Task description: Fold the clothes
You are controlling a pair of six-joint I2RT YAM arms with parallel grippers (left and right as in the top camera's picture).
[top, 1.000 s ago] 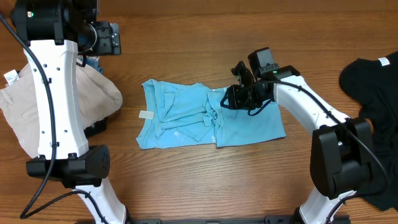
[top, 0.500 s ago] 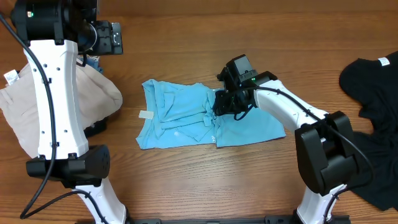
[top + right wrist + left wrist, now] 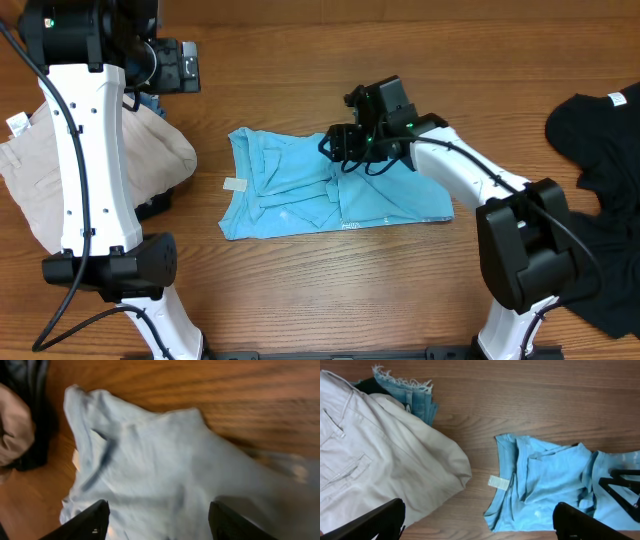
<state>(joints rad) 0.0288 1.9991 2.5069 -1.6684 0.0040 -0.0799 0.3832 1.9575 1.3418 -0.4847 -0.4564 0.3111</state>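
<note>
Light blue T-shirt (image 3: 300,195) lies crumpled at the centre of the wooden table (image 3: 300,290), roughly folded into a wide strip, with its left half bunched in ridges and its right half flatter. A small white tag (image 3: 235,184) sticks out at the shirt's 9 o'clock edge.

Right gripper (image 3: 335,145) sits over the shirt's 12 o'clock edge. In the wrist view its fingers (image 3: 95,520) stand apart with nothing pinched between them and blue fabric spread below. That view is blurred, so I cannot tell if they touch the cloth.

Left gripper (image 3: 178,66) is up at 10 o'clock from the shirt, well apart from it. Its jaws are spread wide and empty, with only tabletop and cloth seen beneath.

Beige trousers (image 3: 40,170) are heaped at 9 o'clock, near the shirt but not touching. A frayed denim piece (image 3: 410,392) peeks out from under them at their 12 o'clock side.

Black T-shirt (image 3: 600,160) is piled at the 3 o'clock edge of the table, white neck label (image 3: 617,98) showing, well apart from the blue one.
</note>
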